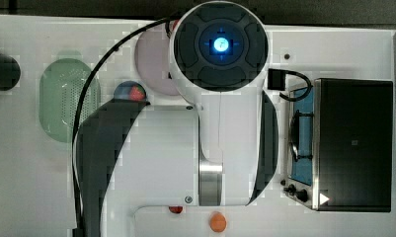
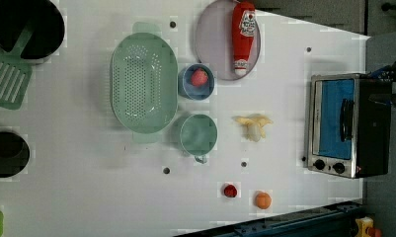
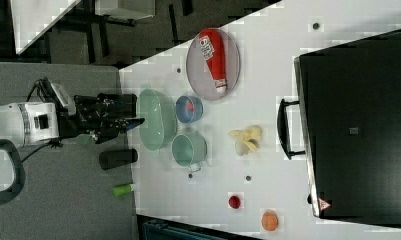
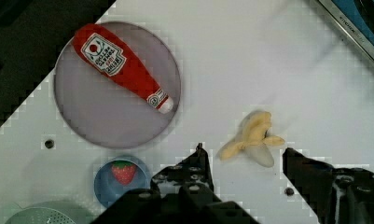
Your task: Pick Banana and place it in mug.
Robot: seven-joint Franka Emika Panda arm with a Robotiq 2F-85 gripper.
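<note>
Now the claw (image 4: 243, 161) hangs spread and empty above the desk (image 4: 250, 60), the banana (image 4: 252, 140) lying just beyond its fingertips and the mug (image 2: 198, 134) off to one side. Its peeled flaps look floppy, so a descending pinch may catch only peel and slip.
</note>
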